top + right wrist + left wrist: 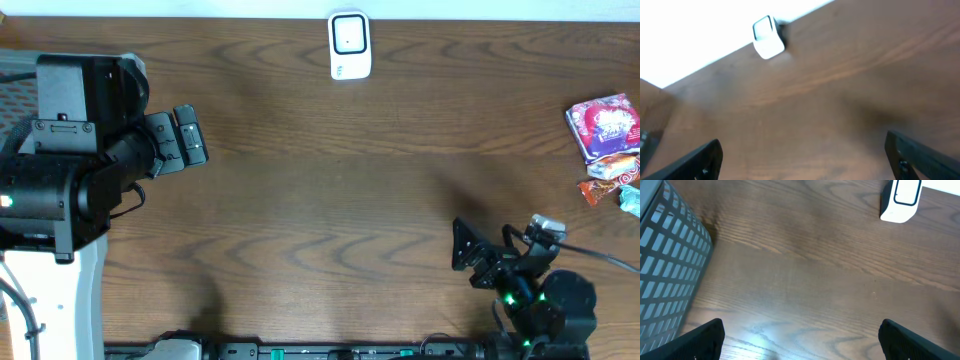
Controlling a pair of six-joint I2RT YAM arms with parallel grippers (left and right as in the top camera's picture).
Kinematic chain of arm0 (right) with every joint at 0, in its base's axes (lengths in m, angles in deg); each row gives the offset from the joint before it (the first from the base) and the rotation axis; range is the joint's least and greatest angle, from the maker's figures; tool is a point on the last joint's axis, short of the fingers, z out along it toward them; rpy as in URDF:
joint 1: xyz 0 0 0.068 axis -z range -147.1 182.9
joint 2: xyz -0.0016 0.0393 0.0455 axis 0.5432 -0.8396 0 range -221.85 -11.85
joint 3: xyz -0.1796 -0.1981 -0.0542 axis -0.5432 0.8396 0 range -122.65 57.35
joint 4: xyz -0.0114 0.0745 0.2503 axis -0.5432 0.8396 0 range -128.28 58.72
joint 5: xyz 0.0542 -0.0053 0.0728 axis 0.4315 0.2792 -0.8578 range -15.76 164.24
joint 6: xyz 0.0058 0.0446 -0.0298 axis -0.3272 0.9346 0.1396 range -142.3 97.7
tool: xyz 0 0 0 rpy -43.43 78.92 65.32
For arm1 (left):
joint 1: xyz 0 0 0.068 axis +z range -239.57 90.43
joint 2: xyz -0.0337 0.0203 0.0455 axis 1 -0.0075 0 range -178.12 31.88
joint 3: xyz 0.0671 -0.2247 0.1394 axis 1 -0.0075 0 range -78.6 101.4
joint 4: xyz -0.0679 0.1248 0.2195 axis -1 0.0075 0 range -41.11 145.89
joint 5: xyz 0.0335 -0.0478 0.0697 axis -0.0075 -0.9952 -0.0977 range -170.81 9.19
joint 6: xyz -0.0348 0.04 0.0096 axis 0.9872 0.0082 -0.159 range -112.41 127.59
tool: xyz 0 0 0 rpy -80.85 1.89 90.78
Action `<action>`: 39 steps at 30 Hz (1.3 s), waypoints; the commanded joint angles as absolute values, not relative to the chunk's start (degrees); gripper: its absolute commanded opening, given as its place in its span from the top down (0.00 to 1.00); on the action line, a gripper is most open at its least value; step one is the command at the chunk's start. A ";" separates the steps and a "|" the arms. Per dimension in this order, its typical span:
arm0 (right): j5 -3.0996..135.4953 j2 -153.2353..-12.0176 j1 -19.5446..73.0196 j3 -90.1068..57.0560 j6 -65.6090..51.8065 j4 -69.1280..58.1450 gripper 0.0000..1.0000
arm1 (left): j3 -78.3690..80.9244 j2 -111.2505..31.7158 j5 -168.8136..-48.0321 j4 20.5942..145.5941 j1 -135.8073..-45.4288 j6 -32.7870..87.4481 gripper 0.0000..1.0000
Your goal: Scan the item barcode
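Both claws open and empty: left claw (801,337), right claw (802,157). Snack packet (603,127) lies at the worktop's (320,200) right edge, well apart from the scanner (350,45). Probably light, crinkly, slippery foil; pinch a sealed edge.

Even, bright light; glare patch on the table (765,330); right-wrist view softly blurred.

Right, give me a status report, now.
Left gripper and right gripper both open, empty. Snack packets at right edge, untouched; scanner at far edge. Nothing in the way.
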State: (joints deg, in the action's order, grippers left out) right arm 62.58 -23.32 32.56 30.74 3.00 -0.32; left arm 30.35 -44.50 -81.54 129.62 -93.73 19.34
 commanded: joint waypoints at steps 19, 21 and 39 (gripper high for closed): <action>68.48 -12.15 32.04 50.78 -6.31 -35.97 0.01 | 30.50 -44.48 -81.21 129.66 -93.49 18.80 0.02; 69.75 -12.15 32.06 50.78 -8.76 -36.69 0.01 | 30.50 -44.48 -81.21 129.66 -93.49 18.80 0.02; 73.51 -12.13 32.06 57.06 -16.39 -47.97 0.01 | 30.50 -44.48 -81.21 129.66 -93.49 18.80 0.02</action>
State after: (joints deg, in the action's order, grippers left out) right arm 72.37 -12.52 32.56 56.73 -13.92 -48.28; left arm 30.35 -44.50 -81.54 129.62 -93.73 19.34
